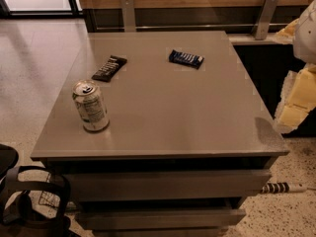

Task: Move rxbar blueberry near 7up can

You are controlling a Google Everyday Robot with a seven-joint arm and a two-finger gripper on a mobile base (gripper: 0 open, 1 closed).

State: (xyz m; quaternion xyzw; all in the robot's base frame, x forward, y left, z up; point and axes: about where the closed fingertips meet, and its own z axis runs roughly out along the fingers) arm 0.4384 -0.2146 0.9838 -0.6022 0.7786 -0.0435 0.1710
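Observation:
The rxbar blueberry (186, 59), a dark blue wrapper with pale lettering, lies flat at the back right of the grey table (173, 112). The 7up can (90, 106) stands upright near the front left of the table, its pull tab facing up. My gripper (295, 102) shows as white and pale yellow parts at the right edge of the view, beyond the table's right side and well apart from the bar and the can. It holds nothing that I can see.
A black-wrapped bar (109, 67) lies at the back left, behind the can. The table has drawers (163, 184) at the front. A wood-panelled wall with metal brackets (128, 13) runs behind it. A black chair (29, 201) stands at the lower left.

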